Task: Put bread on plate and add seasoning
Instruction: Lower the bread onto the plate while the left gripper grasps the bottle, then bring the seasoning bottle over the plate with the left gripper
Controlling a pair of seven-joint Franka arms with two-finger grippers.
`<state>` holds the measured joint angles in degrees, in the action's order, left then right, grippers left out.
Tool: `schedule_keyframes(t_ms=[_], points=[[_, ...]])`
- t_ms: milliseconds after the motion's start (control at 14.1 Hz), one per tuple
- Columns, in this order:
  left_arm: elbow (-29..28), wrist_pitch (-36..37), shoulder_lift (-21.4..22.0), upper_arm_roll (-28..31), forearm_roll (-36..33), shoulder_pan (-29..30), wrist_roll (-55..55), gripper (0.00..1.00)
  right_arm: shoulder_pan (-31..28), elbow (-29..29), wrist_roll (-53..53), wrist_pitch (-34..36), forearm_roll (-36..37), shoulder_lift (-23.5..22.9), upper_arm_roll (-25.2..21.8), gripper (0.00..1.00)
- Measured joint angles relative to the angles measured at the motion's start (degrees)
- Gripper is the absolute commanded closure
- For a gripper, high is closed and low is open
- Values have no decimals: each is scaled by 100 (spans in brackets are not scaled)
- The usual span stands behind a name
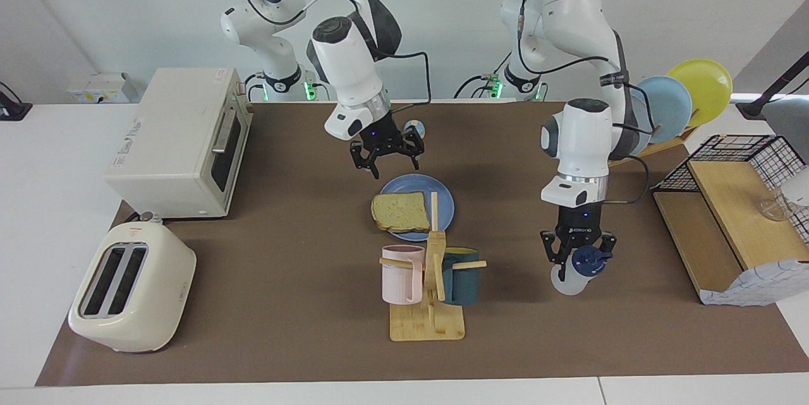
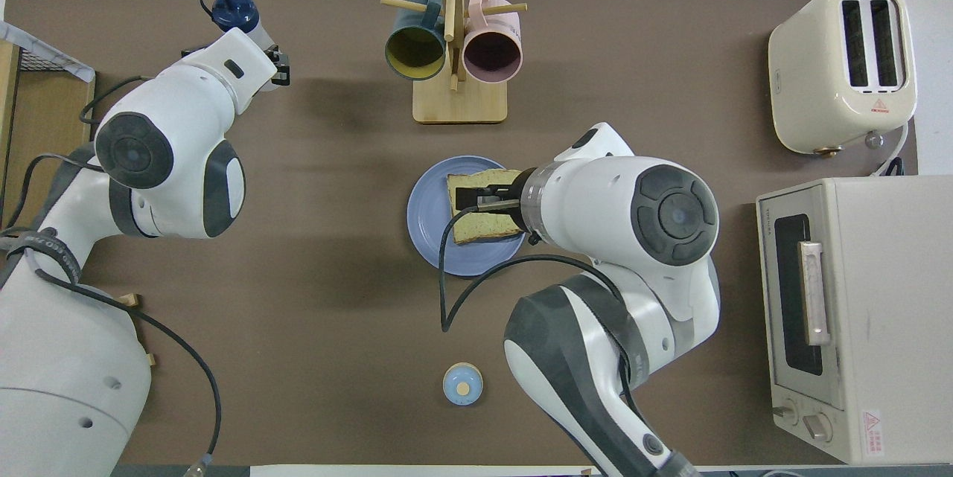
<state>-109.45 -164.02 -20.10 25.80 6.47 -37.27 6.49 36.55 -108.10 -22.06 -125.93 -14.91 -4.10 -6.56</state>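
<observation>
Bread (image 1: 400, 211) lies on the plate (image 1: 445, 203). The left end effector (image 1: 576, 258) pinches the seasoning bottle (image 1: 576, 269), ready to carry to the bread; the right end effector (image 1: 387, 153) hangs spread above the plate.

Table is covered by a matt brown mat (image 1: 284, 278). Smooth matt blue plastic is seen on the plate (image 1: 446, 201); on it the bread (image 1: 400, 211) looks porous and rough, and just beside the plate the mug tree (image 1: 431, 304) is pale unfinished wood holding matt pink and teal mugs. Toward the right arm's end from the plate, a satin cream toaster (image 1: 129, 288) and an oven (image 1: 180, 143) with a metal handle are noted; the seasoning (image 1: 576, 271) is translucent white plastic with a glossy navy cap.
</observation>
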Motion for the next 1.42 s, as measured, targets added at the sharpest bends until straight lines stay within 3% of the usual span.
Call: schedule_keyframes(t_ms=[213, 425, 922, 1134, 1418], points=[[5, 1344, 610, -25, 0, -44, 898, 100, -362, 1205, 0, 1986, -75, 211, -14, 0], [-5, 2852, 1336, -38, 0, -85, 2203, 100, -643, 1637, -125, 2651, -815, 178, -22, 0], [-354, 4863, 2606, -96, 0, -521, 3918, 100, -595, 1649, -1785, 2558, -1840, 3, 49, 0], [-426, 5448, 2844, -294, 0, -676, 4420, 100, -597, 1649, -2153, 2540, -2001, 3, 49, 0], [-636, 5509, 2945, -786, -4, -690, 4873, 100, -420, 1619, -2636, 2008, -2118, -4, 57, 0]])
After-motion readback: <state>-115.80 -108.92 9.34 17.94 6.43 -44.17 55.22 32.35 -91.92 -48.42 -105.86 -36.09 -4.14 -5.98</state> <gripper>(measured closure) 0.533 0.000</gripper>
